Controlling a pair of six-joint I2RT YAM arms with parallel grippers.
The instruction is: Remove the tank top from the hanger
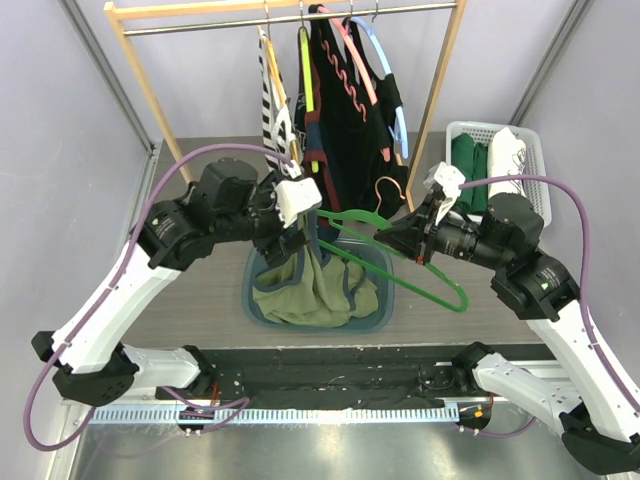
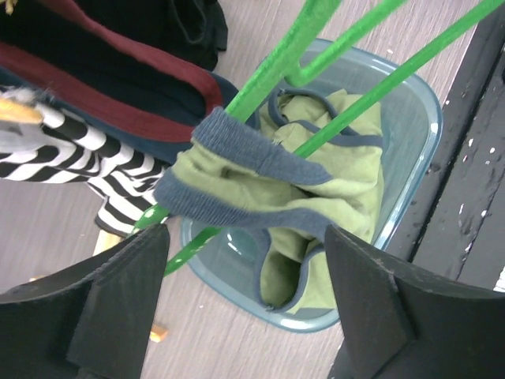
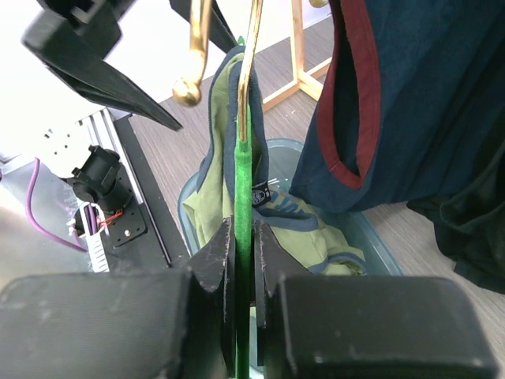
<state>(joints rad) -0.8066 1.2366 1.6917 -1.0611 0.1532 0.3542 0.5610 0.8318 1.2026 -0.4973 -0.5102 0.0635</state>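
The left gripper [image 2: 246, 237] is wide open. Its two black fingers [image 2: 118, 308] stick up from the bottom, one on each side, and hold nothing. Between them hangs the top [image 2: 237, 189] - soft green with blue edges. One strap is looped over a bar of the green hanger [image 2: 276, 59], and the rest drops down into the blue tub [image 2: 414, 103]. The tub sits on a gray wood floor [image 2: 63, 229]. At the left is a black-and-white striped cloth [image 2: 71, 158], and above it a dark cloth [image 2: 102, 71] with a red edge.
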